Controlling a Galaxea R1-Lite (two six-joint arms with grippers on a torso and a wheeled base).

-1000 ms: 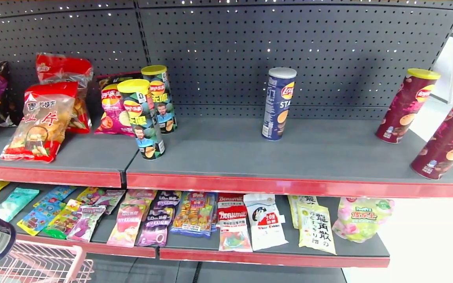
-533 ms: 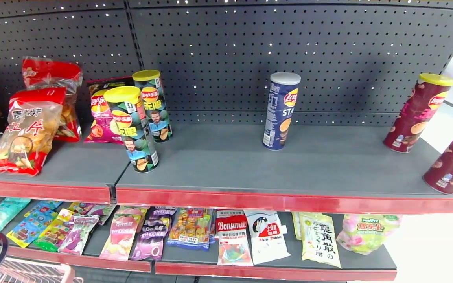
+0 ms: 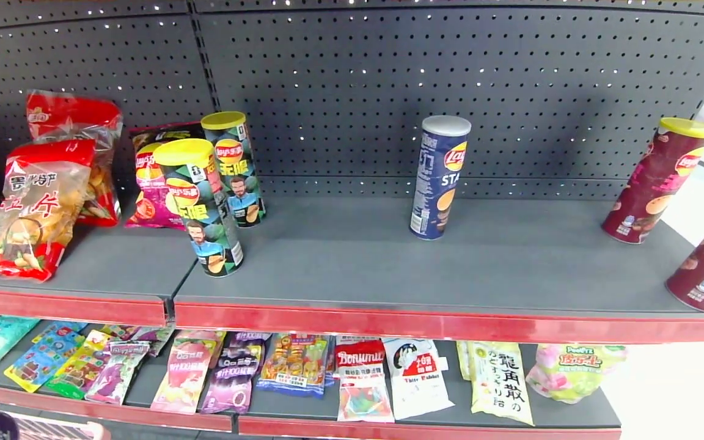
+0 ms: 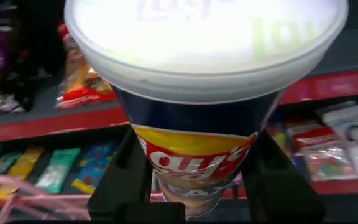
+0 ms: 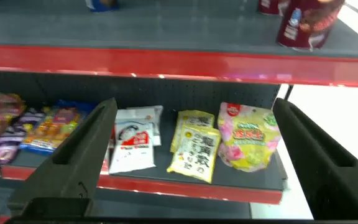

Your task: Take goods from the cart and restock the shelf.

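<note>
Blue card under a white plastic lid: the crisp can (image 4: 197,124) is clenched between the black fingers (image 4: 120,180) of the left tool (image 4: 194,186). It is held upright in the air before the upper shelf (image 3: 340,263) and is not yet set on it.

Against the pictures of a second ago, the whole head view is found shifted. Every item on the shelving is seen lower and a little wider apart, all together, so a move of the camera is read, not of the goods. The pink wire cart (image 3: 52,431) and the held can, plain at the lower left corner then, are now cut down to a sliver. From this it is judged that the pick is done and the placing comes next. The bare stretch beside the lone blue can (image 3: 440,177) looks a fitting spot.

The right tool (image 5: 197,162) is released, with nothing between its wide-spread fingers, and is held before the lower shelf (image 3: 578,412).

On the upper shelf are kept red snack bags (image 3: 34,201) at the left, two yellow-lidded green cans (image 3: 202,208), the lone blue can in the middle and two maroon cans (image 3: 657,180) at the right end. On the lower shelf flat sweet packets (image 3: 297,363) are laid in a row. What is left in the cart cannot be told.
</note>
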